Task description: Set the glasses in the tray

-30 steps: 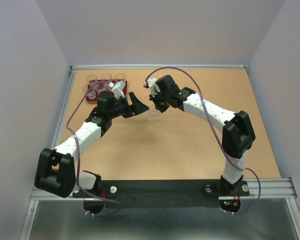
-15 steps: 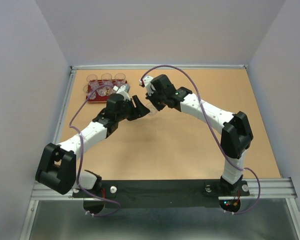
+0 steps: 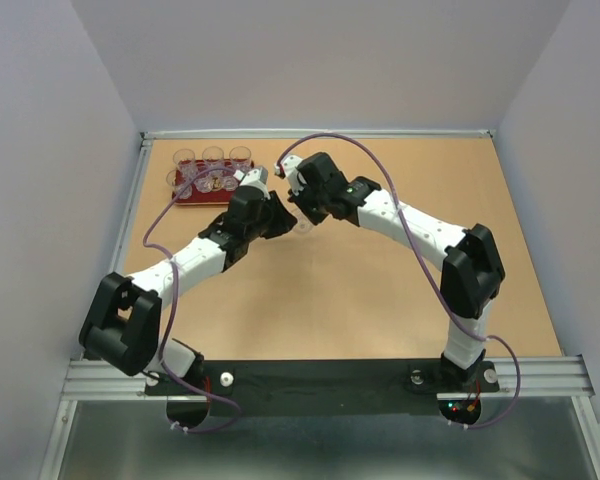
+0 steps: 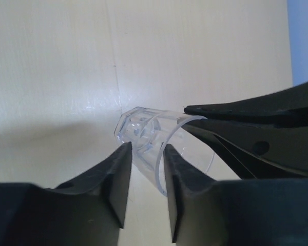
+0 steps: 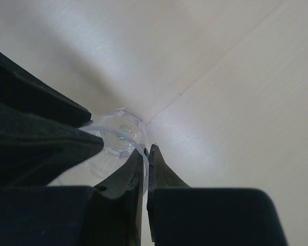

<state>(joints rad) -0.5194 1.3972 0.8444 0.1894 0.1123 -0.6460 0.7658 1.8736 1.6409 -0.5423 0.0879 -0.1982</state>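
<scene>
Clear, colourless short round glass (image 4: 143,130) hung tilted over the tan table (image 3: 380,300), well apart from the flat dark red tray (image 3: 184,191). Right gripper (image 5: 146,154) was pinched shut on its rim wall. Over the last second I narrowed the left gripper (image 4: 145,149) from wide to slightly open astride the same wall; handover was pending, grip unconfirmed.
</scene>
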